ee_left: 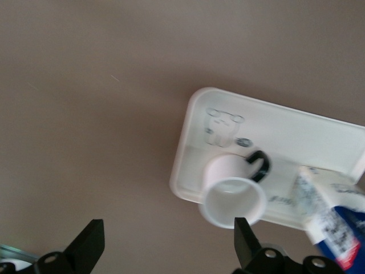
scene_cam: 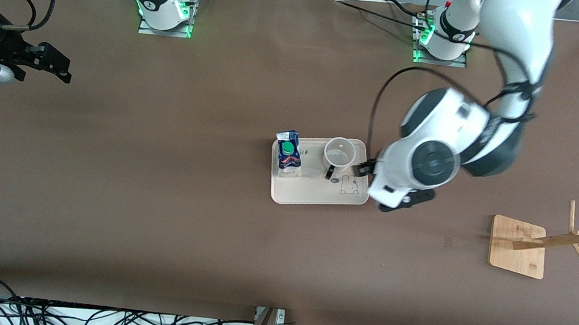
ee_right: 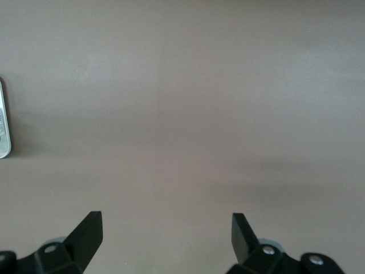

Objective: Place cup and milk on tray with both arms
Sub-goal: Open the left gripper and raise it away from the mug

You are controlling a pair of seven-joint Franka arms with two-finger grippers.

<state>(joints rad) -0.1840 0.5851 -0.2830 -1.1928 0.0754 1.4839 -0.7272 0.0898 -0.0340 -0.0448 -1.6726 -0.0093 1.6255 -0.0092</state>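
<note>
The cream tray (scene_cam: 313, 188) lies mid-table. The milk (scene_cam: 288, 154) stands on it at the end toward the right arm. The white cup (scene_cam: 340, 154) stands upright on it at the end toward the left arm, its black handle pointing toward the front camera. My left gripper (scene_cam: 369, 188) is open and empty over the tray's edge beside the cup. In the left wrist view my gripper (ee_left: 169, 240) is apart from the cup (ee_left: 234, 194), tray (ee_left: 296, 128) and milk (ee_left: 333, 220). My right gripper (scene_cam: 64, 70) is open and empty over bare table at the right arm's end; the right wrist view shows this gripper (ee_right: 166, 234) too.
A wooden rack (scene_cam: 518, 246) with an upright pole stands toward the left arm's end, nearer to the front camera than the tray. Cables run along the table edge nearest the front camera.
</note>
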